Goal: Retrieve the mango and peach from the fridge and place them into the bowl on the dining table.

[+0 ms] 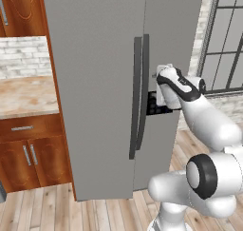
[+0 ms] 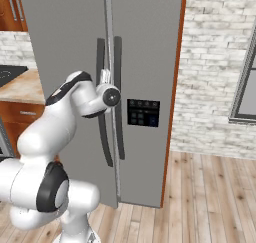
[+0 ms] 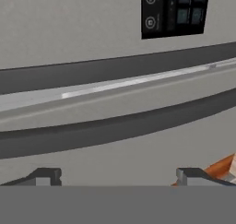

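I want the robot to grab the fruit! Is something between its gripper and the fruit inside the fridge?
Yes. The left fridge door is only slightly ajar and the right one is shut, so they block the way. The open gripper faces the dark handles and holds nothing; a door must be pulled open first.

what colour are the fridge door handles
Dark grey, almost black, against the lighter grey fridge; the handles show best in the right base view.

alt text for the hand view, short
Close on the grey fridge with one door slightly ajar, rolled sideways: its two dark curved handles run across the frame as bands, with the bright door seam between them. The black control panel sits at upper right, and the open gripper faces the doors with nothing between its fingertips.
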### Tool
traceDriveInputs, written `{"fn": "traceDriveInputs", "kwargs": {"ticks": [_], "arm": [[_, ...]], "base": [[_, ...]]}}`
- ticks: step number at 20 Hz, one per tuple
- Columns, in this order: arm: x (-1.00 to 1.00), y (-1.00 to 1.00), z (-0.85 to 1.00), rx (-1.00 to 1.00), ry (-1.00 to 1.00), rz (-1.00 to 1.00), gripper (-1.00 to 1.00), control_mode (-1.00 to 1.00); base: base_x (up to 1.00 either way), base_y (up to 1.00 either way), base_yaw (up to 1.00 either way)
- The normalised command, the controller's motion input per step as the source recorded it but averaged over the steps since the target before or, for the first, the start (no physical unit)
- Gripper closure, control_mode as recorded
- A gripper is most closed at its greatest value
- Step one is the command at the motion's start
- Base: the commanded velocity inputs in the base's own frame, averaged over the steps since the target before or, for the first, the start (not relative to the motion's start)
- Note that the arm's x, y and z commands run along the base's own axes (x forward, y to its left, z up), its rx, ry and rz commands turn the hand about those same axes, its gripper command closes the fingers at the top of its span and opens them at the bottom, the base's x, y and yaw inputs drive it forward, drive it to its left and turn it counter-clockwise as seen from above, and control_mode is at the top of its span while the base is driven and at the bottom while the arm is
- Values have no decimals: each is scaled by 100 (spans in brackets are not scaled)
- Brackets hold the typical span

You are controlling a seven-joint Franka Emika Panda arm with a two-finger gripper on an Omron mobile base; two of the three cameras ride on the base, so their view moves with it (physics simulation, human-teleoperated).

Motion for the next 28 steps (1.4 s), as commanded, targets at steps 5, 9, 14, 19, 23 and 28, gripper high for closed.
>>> {"fn": "traceDriveInputs", "kwargs": {"ticks": [5, 9, 14, 19, 23, 28], "arm": [[43, 5, -18, 0, -6, 0, -100, -100], [44, 0, -17, 0, -4, 0, -100, -100], [45, 0, -17, 0, 0, 0, -100, -100], [57, 0, -9, 0, 0, 0, -100, -100], [56, 0, -3, 0, 0, 0, -100, -100], [54, 2, -5, 0, 0, 0, -100, -100]], "base": [[0, 0, 0], [0, 0, 0], [0, 0, 0], [0, 0, 0], [0, 0, 0], [0, 0, 0]]}}
